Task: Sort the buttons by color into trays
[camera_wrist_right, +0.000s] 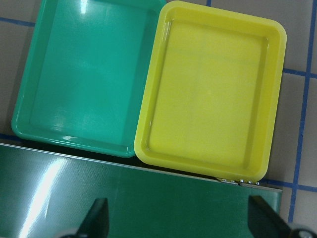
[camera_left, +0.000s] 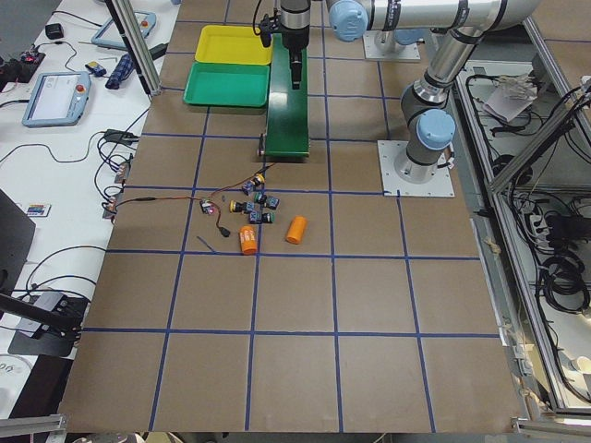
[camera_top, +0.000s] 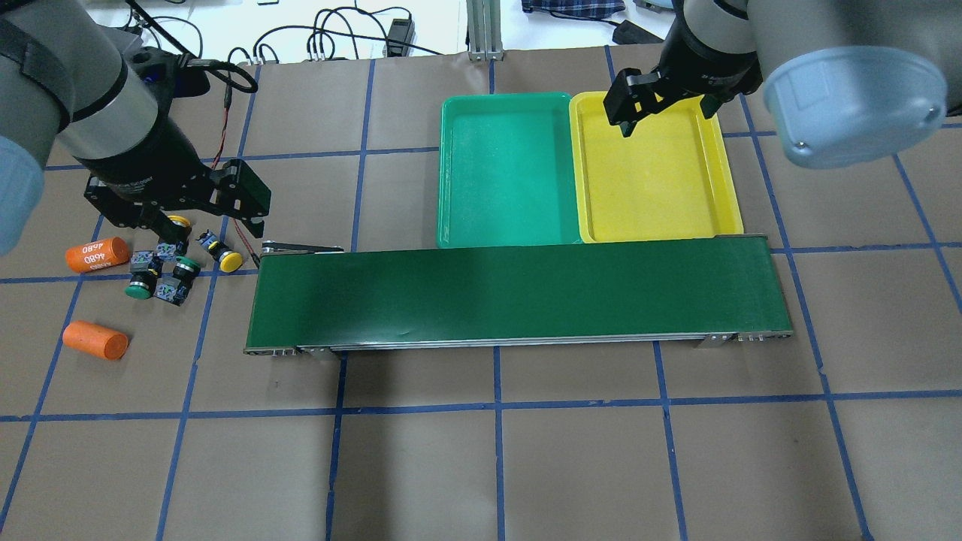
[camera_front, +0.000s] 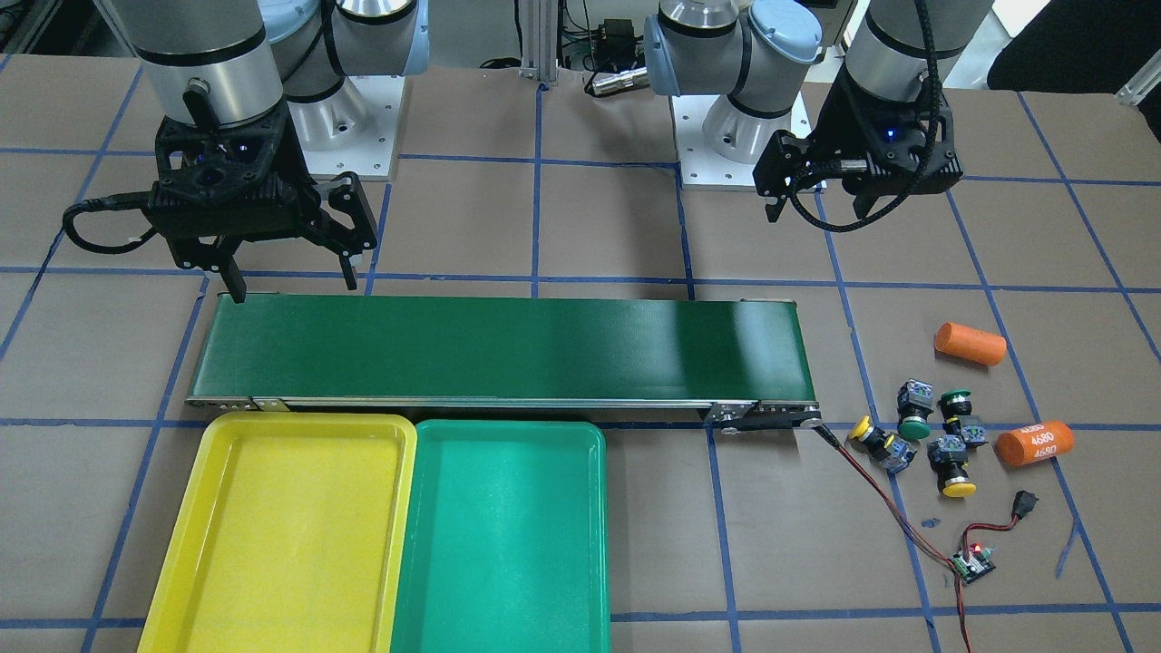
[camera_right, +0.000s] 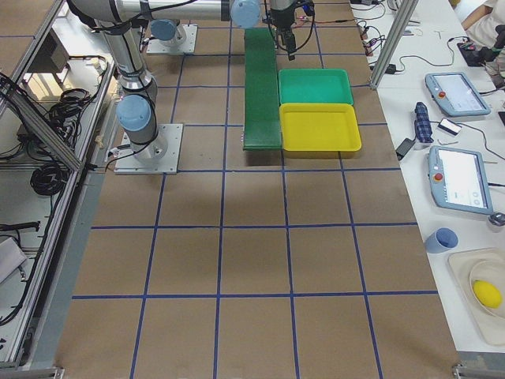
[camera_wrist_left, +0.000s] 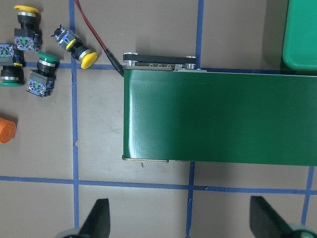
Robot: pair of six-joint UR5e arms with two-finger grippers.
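Observation:
Four buttons lie in a loose cluster on the brown table beyond one end of the conveyor: a yellow button [camera_front: 875, 442], a green button [camera_front: 914, 410], a second green button [camera_front: 960, 415] and a second yellow button [camera_front: 952, 467]. My left gripper [camera_top: 199, 218] hangs open above the belt's end beside that cluster and holds nothing; the left wrist view shows the buttons [camera_wrist_left: 42, 74] at its upper left. The yellow tray [camera_top: 654, 173] and the green tray [camera_top: 503, 173] sit side by side against the belt, both empty. My right gripper [camera_top: 667, 120] is open over the belt beside the yellow tray [camera_wrist_right: 213, 99].
A long dark-green conveyor belt [camera_top: 518, 297] runs across the table's middle. Two orange cylinders [camera_front: 970, 343] [camera_front: 1034, 443] lie beside the buttons. A small controller board [camera_front: 972, 562] with red and black wires connects to the belt's end.

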